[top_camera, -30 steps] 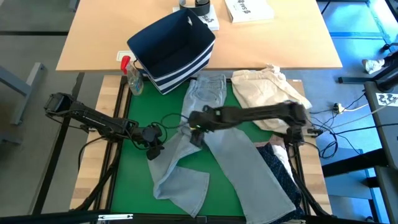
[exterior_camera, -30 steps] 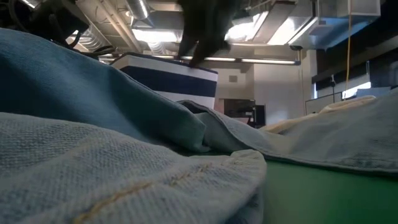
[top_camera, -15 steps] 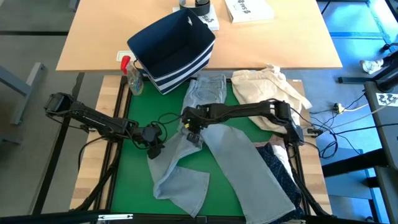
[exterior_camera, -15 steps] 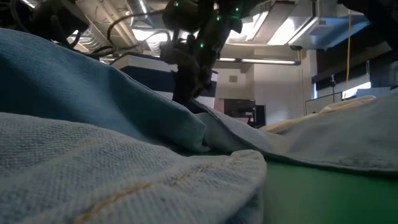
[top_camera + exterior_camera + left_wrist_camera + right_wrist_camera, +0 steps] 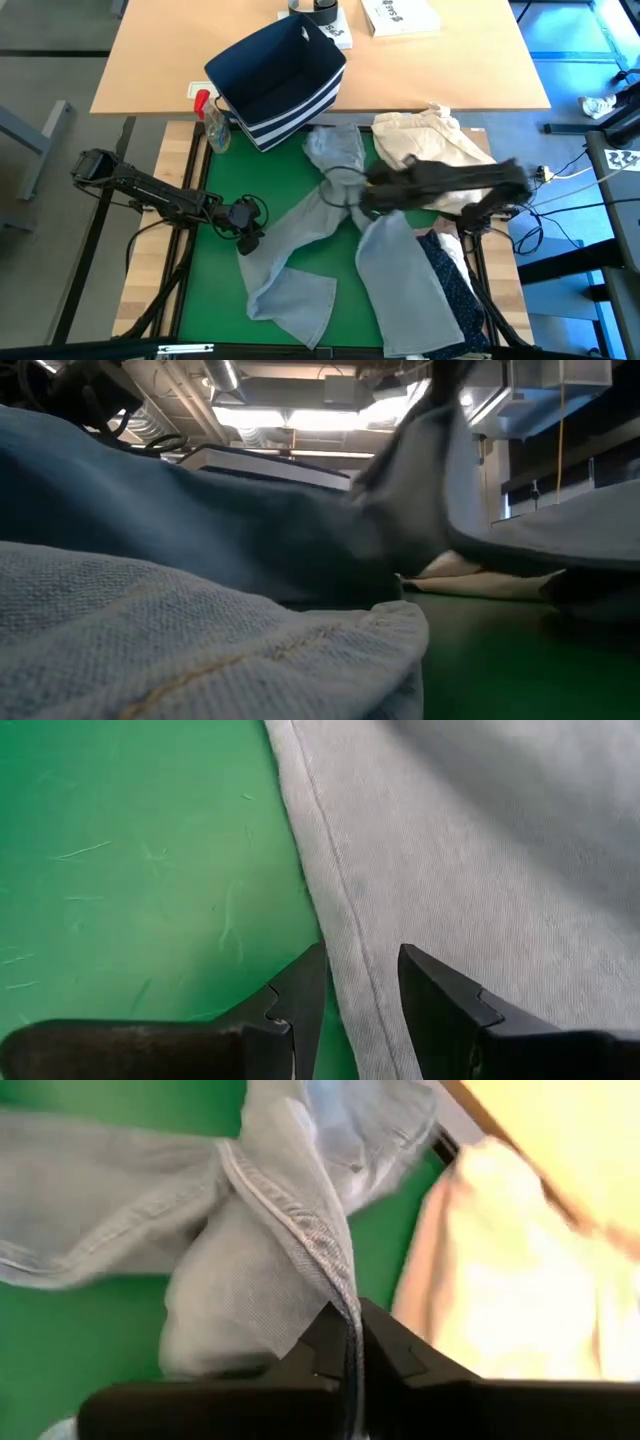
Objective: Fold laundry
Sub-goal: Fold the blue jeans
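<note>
Light grey jeans (image 5: 385,270) sprawl across the green mat (image 5: 225,270), their legs running toward its near edge and the waist toward the far edge by the bin (image 5: 275,75). We see the right gripper (image 5: 352,1342), over the mat's middle, pressed together on a seamed fold at the crotch. The left gripper (image 5: 358,982) sits partly spread at the left leg's outer seam, on the mat's left side, straddling the side edge without clamping it. We judge the jeans' long axis runs near-to-far, and the right arm is nearer the waist.
</note>
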